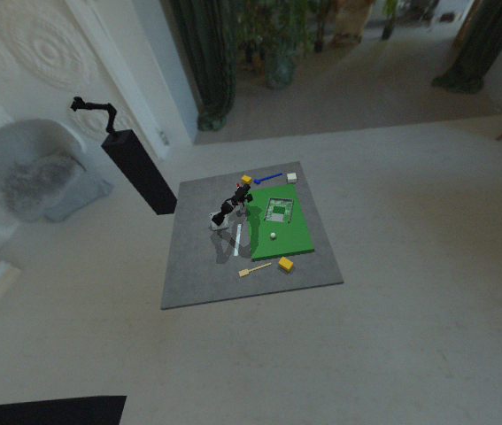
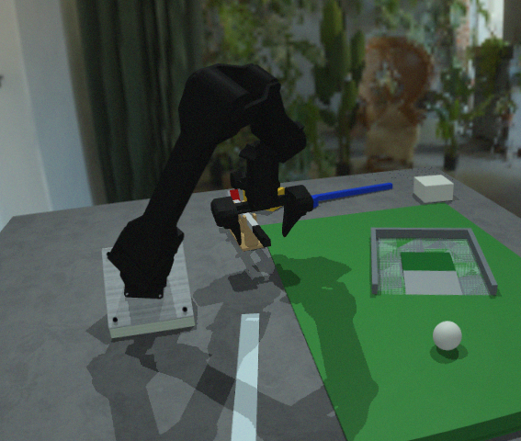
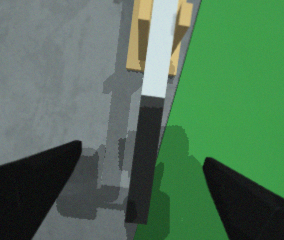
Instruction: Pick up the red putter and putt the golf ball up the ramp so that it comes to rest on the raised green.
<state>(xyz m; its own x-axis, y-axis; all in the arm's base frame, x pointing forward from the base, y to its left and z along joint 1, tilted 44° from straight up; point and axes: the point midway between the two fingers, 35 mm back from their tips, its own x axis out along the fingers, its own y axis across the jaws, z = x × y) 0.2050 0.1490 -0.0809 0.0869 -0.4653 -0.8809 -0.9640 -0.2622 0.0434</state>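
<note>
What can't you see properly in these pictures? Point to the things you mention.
- Red putter's head [image 1: 237, 185] [image 2: 234, 195]: cut off by the wrist view's top edge; partly behind the gripper [image 1: 247, 197] [image 2: 263, 232] [image 3: 143, 152] in the exterior view.
- Far yellow block [image 1: 246, 179] [image 2: 281, 191]: mostly behind the gripper, exterior view.
- Ball's [image 1: 273, 235] [image 2: 447, 335] markings, if any: too small, top view.
</note>
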